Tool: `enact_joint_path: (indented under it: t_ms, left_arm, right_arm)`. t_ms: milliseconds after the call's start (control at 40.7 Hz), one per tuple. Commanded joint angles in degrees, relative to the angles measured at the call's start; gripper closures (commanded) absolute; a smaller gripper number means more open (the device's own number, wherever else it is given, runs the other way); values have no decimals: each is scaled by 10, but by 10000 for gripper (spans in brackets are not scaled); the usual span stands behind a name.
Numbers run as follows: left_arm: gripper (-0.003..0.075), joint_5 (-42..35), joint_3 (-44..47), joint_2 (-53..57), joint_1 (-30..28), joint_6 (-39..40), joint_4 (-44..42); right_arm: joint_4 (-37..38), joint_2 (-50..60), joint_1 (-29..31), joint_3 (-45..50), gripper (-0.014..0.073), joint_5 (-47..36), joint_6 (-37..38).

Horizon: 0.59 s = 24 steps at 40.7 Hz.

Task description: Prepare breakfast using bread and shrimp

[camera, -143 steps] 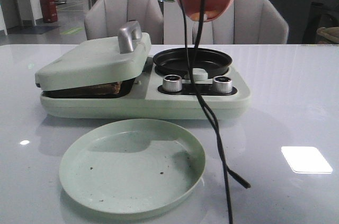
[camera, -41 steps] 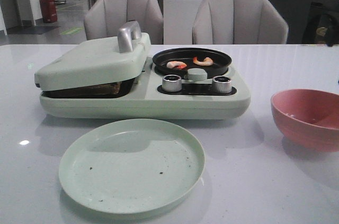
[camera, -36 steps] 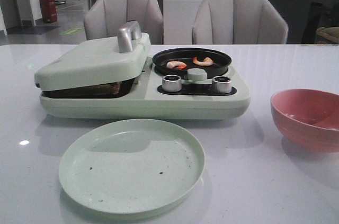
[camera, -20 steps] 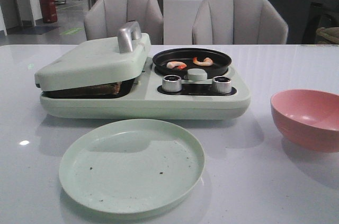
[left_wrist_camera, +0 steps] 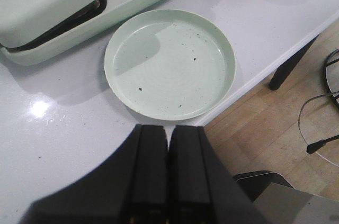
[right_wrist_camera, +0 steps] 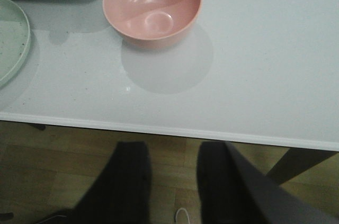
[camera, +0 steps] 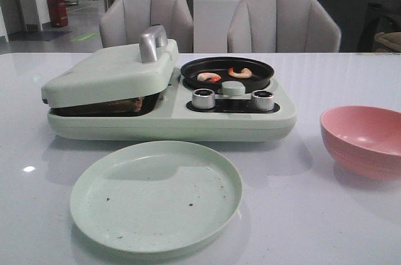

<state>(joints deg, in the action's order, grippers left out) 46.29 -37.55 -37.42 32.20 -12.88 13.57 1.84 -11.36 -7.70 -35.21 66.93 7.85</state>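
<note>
Left gripper point(left_wrist_camera: 168, 144) fingers pressed together, empty; right gripper point(right_wrist_camera: 172, 166) fingers apart, empty, both off the table edge. Two small pink-orange curled shrimp point(camera: 209, 77) sit in round black pan point(camera: 227, 72); dark-crusted bread point(camera: 116, 104) under pale green hinged lid point(camera: 109, 72). Risk: overcooking, or lid handle slipping when lifted.

I can't read any text, label, brand or number anywhere, not even on the cooker point(camera: 169, 121).

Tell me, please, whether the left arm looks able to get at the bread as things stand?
Probably not directly: the bread sits under the lowered lid, showing only through a narrow gap. The left claw, shut, would likely need to lift the handle first.
</note>
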Motion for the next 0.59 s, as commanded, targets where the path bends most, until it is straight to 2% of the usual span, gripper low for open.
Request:
enact_joint_path:
  t_ms: [0, 98, 565]
  left_arm:
    - [619, -35, -16, 1, 5, 3, 11]
    - [619, -35, -16, 1, 5, 3, 11]
    - [619, -36, -16, 1, 5, 3, 11]
  right_arm:
    - [5, 33, -1, -6, 456, -19, -20]
    - [5, 51, -1, -4, 558, 7, -20]
    - [15, 52, -1, -4, 548, 28, -20]
